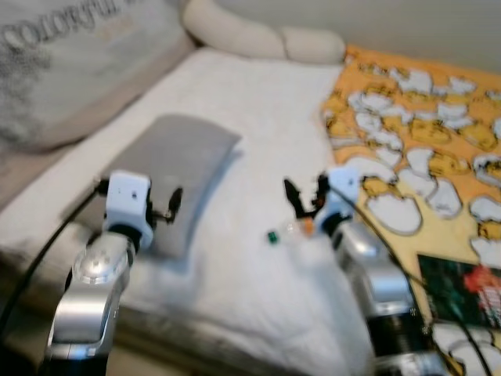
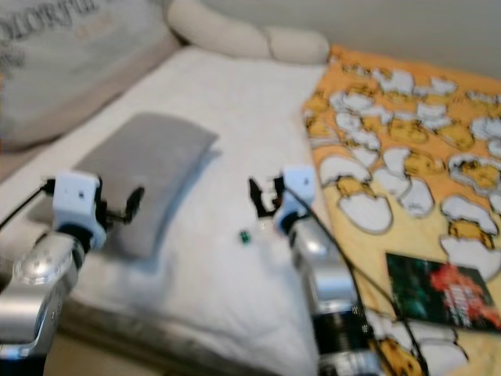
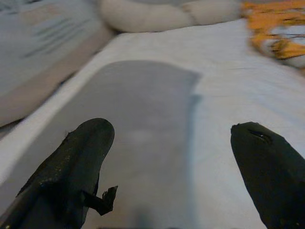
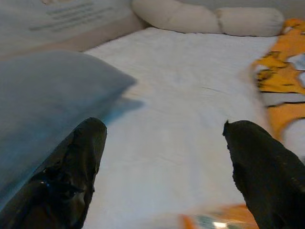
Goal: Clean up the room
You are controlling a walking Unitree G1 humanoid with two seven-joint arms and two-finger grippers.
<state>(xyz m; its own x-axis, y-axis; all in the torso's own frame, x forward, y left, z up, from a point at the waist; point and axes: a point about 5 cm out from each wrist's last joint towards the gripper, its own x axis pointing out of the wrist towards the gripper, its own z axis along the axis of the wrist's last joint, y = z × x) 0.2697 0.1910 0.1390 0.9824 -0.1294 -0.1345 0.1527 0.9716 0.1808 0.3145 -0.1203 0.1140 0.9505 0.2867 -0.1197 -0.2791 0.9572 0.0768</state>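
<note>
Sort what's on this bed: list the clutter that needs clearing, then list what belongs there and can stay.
To clear:
small bottle with a green cap, just ahead of the right end effector, which is open
book lying on the yellow blanket

Probably stays:
grey pillow, under the open left end effector
cream bolster
big printed cushion

A wide bed (image 1: 258, 110) with a white fluffy cover carries a flat grey rectangular pillow (image 1: 176, 168) on its left part. An orange blanket with white eggshell print (image 1: 423, 133) covers its right side, and a dark glossy booklet (image 1: 462, 290) lies on that. A small clear bottle with green cap (image 1: 286, 233) rests mid-bed, and a long cream bolster (image 1: 258, 35) lies along the far edge.
</note>
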